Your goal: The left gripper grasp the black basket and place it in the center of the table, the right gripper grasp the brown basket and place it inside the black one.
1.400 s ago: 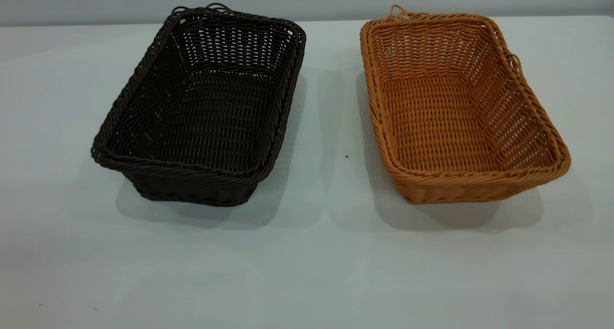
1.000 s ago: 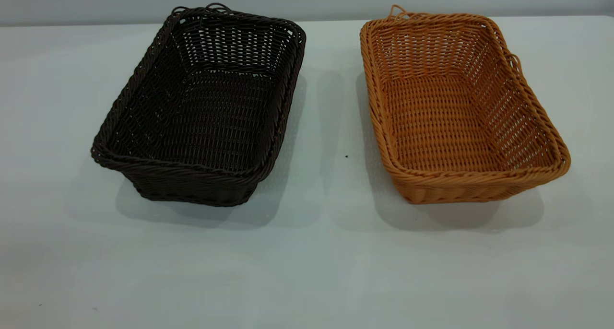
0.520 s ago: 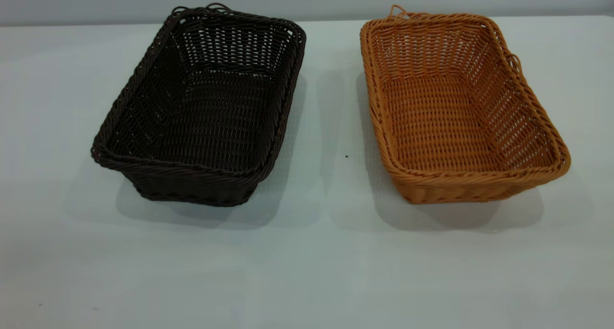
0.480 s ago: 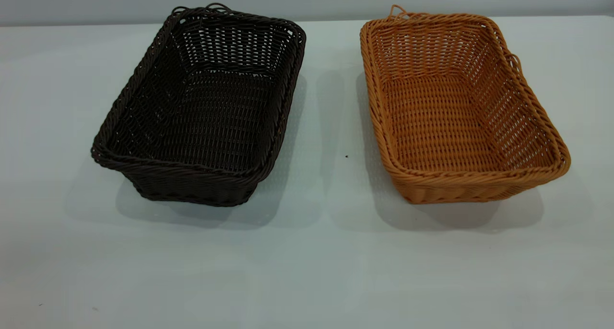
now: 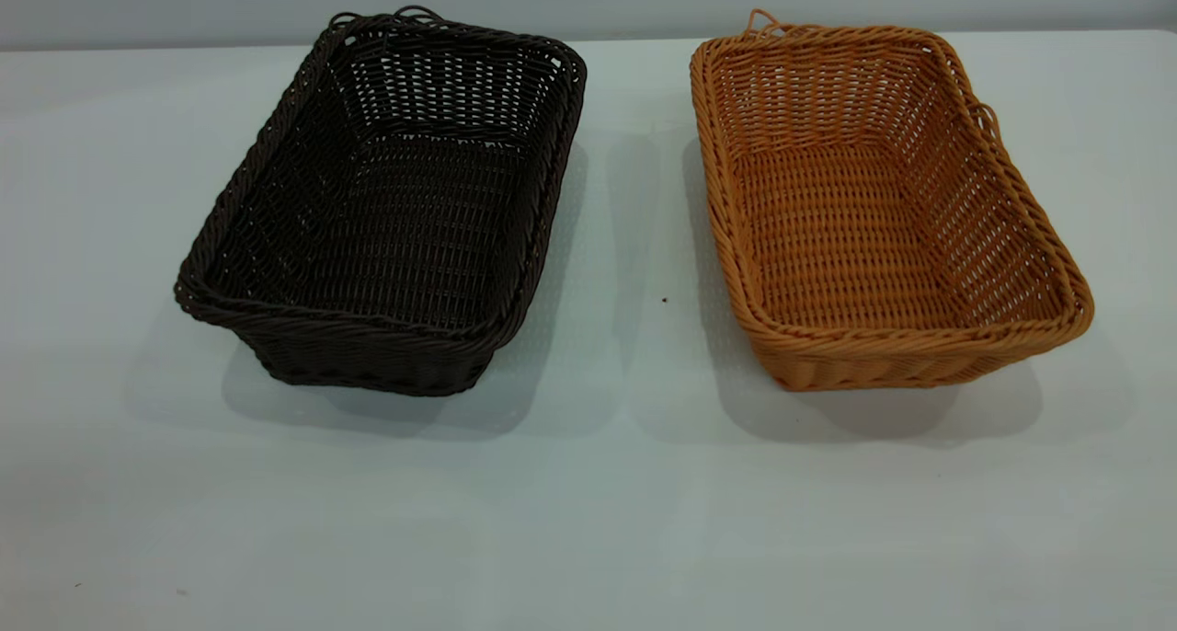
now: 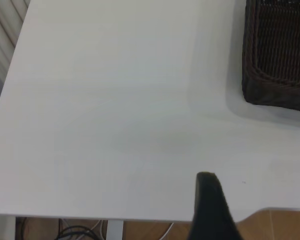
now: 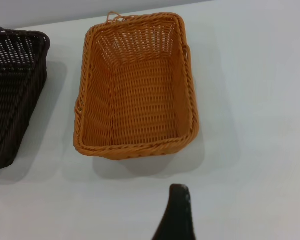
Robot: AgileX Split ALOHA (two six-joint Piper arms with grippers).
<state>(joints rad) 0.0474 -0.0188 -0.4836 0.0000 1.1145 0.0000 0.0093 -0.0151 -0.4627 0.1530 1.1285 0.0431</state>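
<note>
The rectangular dark woven black basket (image 6: 280,55) sits well apart from the left end effector (image 6: 210,210), whose grip I cannot tell; the rectangular orange-tan woven brown basket (image 7: 135,87) sits well apart from the right end effector (image 7: 177,215), likewise unclear, on the pale grey worktop (image 5: 588,521).

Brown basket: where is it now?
In the exterior view the brown basket stands upright on the table, right of centre, beside but apart from the black basket.

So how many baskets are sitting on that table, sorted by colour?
Very dark brown-black rectangular woven basket: 1
Orange-tan rectangular woven basket: 1
Total: 2 baskets, standing apart side by side on the pale grey-white table, both empty.
</note>
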